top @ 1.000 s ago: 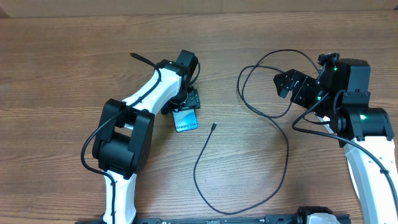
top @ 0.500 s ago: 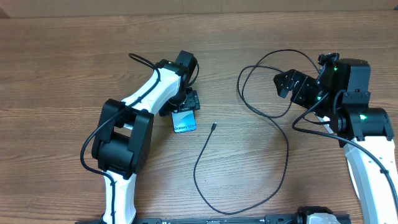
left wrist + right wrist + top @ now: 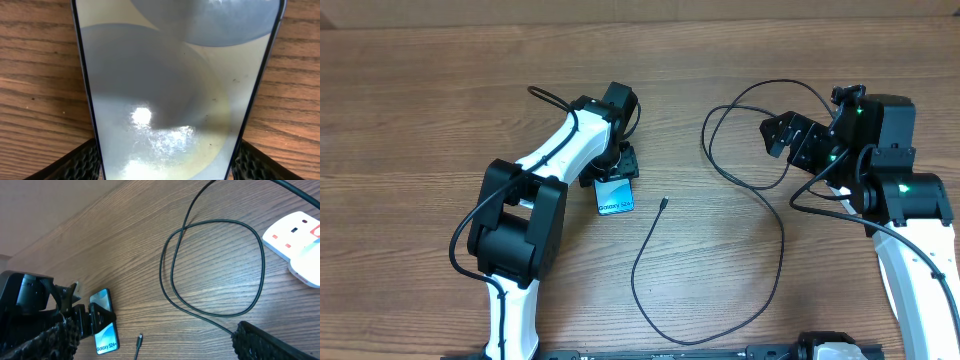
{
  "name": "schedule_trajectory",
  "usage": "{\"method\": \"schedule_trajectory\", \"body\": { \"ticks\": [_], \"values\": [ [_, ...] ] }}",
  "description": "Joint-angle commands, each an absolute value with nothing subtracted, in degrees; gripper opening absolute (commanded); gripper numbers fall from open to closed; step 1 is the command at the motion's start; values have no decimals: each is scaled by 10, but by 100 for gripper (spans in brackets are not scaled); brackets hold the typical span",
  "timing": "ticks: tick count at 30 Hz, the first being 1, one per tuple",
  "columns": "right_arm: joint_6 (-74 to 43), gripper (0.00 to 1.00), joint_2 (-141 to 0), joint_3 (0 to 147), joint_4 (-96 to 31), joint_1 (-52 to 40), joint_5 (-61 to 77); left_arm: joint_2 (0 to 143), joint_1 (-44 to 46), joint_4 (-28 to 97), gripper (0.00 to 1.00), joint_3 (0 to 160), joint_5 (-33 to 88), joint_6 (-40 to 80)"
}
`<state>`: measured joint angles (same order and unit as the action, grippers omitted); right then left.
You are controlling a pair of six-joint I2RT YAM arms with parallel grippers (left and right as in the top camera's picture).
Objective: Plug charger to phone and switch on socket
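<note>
The phone (image 3: 616,196) lies flat on the table with its "Galaxy S24" strip toward the near edge. It fills the left wrist view, phone (image 3: 160,90). My left gripper (image 3: 618,170) straddles its far half, one pad beside each long edge; the left gripper (image 3: 162,167) is open, with a sliver of wood showing by the right pad. The charger (image 3: 782,245) loops across the table, and its plug (image 3: 663,204) lies free just right of the phone. The white socket (image 3: 295,235) shows best in the right wrist view. My right gripper (image 3: 785,140) hovers open and empty above the cable loop.
The right wrist view shows the phone (image 3: 106,335), the plug (image 3: 139,340) and the cable loop (image 3: 262,255) below the open right gripper (image 3: 155,345). The table (image 3: 420,110) is brown wood. The arm bases stand at the near edge.
The left jaws have narrowed toward the phone's edges, and the phone has shifted slightly left and toward the near edge. The right arm and the cable have not moved.
</note>
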<state>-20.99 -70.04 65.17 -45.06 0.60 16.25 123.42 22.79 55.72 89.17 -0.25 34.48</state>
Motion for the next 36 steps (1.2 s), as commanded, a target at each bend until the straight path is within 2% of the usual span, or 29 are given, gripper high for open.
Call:
{"method": "schedule_trajectory", "body": {
  "ticks": [1,4,10,24,36],
  "values": [
    [-213,100,-702,658,-449,4,159,1254,224,570,74,863,-34,345],
    [-212,100,-702,658,-449,4,159,1254,224,570,75,863,-31,345],
    [-213,100,-702,658,-449,4,159,1254,224,569,87,863,-32,343],
    [-213,100,-702,658,-449,4,159,1254,225,551,84,839,-17,343],
    [-212,100,-702,658,-449,4,159,1254,224,537,77,826,-2,343]
  ]
}}
